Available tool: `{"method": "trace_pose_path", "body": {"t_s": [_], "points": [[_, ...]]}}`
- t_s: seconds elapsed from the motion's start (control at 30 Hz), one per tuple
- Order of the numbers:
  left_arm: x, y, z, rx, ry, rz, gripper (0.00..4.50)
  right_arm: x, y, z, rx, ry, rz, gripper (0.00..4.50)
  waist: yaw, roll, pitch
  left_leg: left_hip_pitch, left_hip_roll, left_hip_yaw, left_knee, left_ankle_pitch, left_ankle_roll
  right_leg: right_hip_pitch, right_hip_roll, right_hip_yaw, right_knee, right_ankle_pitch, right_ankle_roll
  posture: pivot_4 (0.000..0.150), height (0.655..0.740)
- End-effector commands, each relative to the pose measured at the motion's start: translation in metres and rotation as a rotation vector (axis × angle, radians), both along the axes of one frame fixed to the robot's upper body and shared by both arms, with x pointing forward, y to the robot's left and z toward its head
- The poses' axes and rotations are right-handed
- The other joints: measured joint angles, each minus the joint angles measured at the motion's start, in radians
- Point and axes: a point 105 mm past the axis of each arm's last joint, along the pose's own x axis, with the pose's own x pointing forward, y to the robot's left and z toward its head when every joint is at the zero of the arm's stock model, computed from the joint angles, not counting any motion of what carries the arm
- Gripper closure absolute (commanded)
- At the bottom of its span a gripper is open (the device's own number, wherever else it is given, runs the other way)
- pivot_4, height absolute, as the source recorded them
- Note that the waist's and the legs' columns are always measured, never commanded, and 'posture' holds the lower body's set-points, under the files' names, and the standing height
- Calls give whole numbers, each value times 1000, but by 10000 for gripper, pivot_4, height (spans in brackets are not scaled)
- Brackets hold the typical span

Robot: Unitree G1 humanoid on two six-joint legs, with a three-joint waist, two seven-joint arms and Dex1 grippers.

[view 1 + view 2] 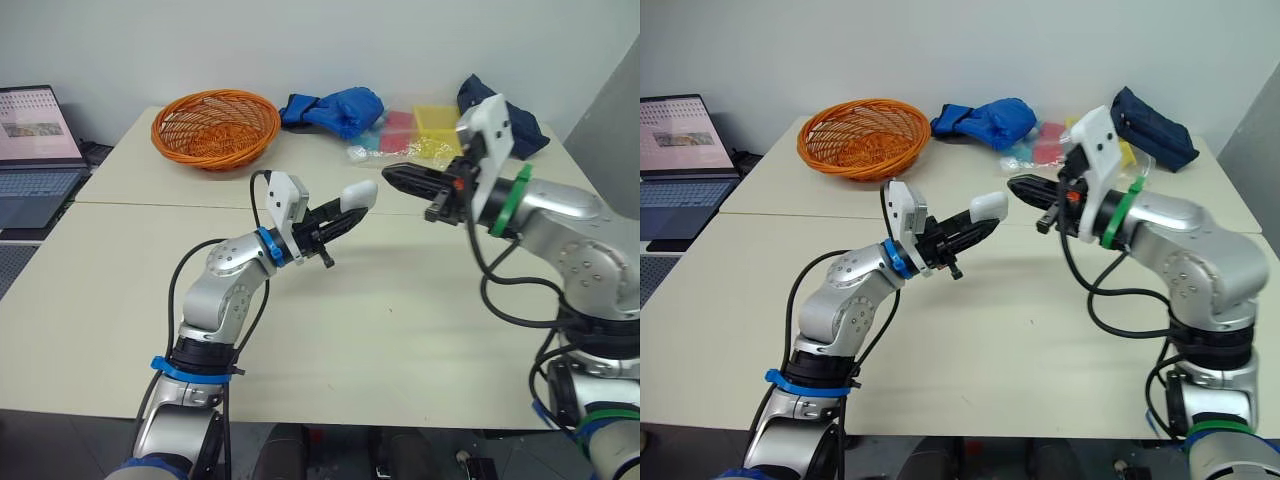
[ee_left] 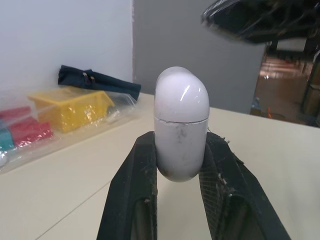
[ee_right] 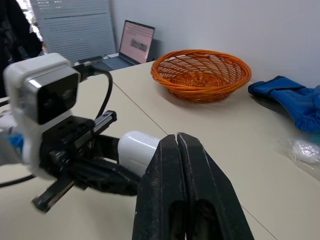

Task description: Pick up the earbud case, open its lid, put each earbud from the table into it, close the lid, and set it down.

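One glossy white oval earbud case (image 1: 358, 194), lid shut, sits clamped in the left gripper (image 1: 342, 215) above the beige table (image 1: 400, 330), mid-scene. Its long axis follows the fingers, with the lid end pointing right and far. The right gripper (image 1: 392, 176), fingers pressed together and empty, faces it just to the right, apart. At the far edge are one orange wicker basket (image 1: 215, 125), one blue cloth (image 1: 335, 108) and one navy pouch (image 1: 1152, 128).

One earbud case (image 1: 358, 193), one orange basket (image 1: 215, 152), one laptop (image 1: 35, 135), one dark pouch (image 1: 1152, 127)

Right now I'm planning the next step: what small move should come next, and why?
Probably ease the right gripper, shut and just short of it, away from the earbud case lid, then lower the case to the table: the left gripper holds the case aloft, lid closed.
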Motion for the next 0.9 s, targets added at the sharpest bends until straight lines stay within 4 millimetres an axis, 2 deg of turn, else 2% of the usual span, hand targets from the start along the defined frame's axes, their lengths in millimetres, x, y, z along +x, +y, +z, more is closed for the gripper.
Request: {"method": "trace_pose_path", "body": {"t_s": [0.03,0.07,0.2,0.37,0.43,0.5,0.63,0.77,0.83,0.9], "points": [[3,3,-3,21,141,-33,37544,-21,-16,-2,-87,-60,116,32594,2,0,0,0,0,0,0,0,0,0,0,0,0,0,0,1500,7400],[3,2,-4,20,186,-48,37544,-24,-22,-8,-112,-50,130,30576,4,0,0,0,0,-1,0,0,0,0,0,-1,0,0,0,1500,7400],[0,-1,-5,-86,461,-123,37544,-27,-36,-43,-235,-50,160,17545,0,0,0,0,0,0,1,0,0,1,0,0,0,0,1,1500,7400],[-12,-8,-38,-87,768,-178,37544,-26,-42,-73,-234,-30,190,113,-8,0,0,1,0,0,1,0,0,1,0,0,1,0,1,1500,7400],[-10,-3,-56,-100,879,-132,37544,-22,-44,-81,-241,-36,178,113,-8,0,0,1,0,0,1,0,0,1,1,0,2,0,1,1500,7400],[-9,-1,-63,-118,942,-108,37544,-20,-44,-85,-249,-47,168,113,-9,0,0,2,0,0,1,0,0,1,1,1,2,0,1,1500,7400],[-14,2,-87,-137,1102,-75,37544,-28,-34,-96,-255,-8,200,113,-4,0,0,2,0,-1,2,0,0,1,0,0,2,0,1,1500,7400],[-17,7,-103,-96,1145,-41,37544,-30,-34,-100,-243,14,192,113,-4,0,0,2,-1,0,2,0,0,1,0,1,2,0,1,1500,7400],[-17,7,-103,-97,1159,-50,37544,-30,-34,-103,-249,16,189,113,-4,0,0,3,-1,0,1,1,0,2,0,1,2,0,1,1500,7400],[-18,6,-101,-95,1161,-57,30219,-29,-35,-106,-248,19,183,0,-4,0,0,5,0,-1,1,1,0,4,0,1,2,0,1,1500,7400]]}}
